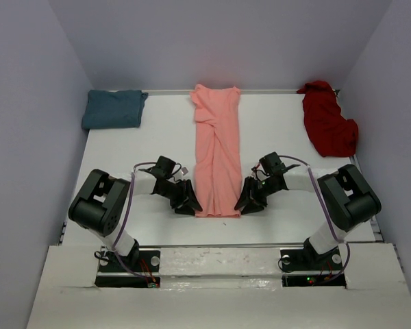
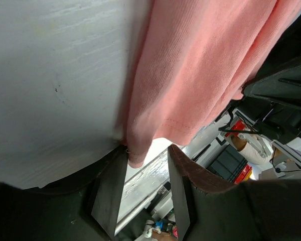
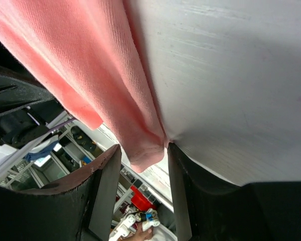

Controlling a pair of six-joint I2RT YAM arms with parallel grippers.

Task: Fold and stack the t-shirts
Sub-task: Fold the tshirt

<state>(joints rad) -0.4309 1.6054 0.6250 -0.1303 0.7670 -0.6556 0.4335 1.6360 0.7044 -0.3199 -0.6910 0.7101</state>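
The teal shirt (image 1: 114, 108) lies folded at the table's (image 1: 123, 157) far left corner, the left gripper (image 1: 186, 202) has its fingers spread around the near left corner of the pink shirt (image 1: 218, 157), which lies as a strip mid-table (soft and light, I think best pinched at these hem corners), the right gripper (image 1: 250, 199) likewise at its right, and the red shirt (image 1: 327, 123) is crumpled at the far right corner.
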